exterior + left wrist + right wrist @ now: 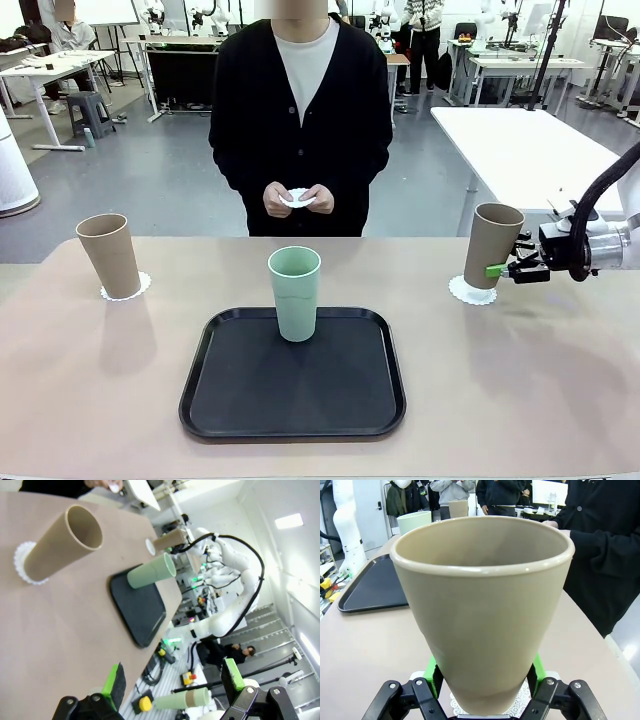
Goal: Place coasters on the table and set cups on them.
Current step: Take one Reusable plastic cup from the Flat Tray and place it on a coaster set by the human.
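- right arm: white link, black wrist; black cable arcs off toward 1 o'clock
- left gripper: black; fingers green-padded, bright screws at base
- person: black buttoned cardigan, white tee

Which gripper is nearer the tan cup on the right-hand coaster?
Right. The right gripper has jaws shut on that tan cup; the left gripper is open, far off past the black tray.
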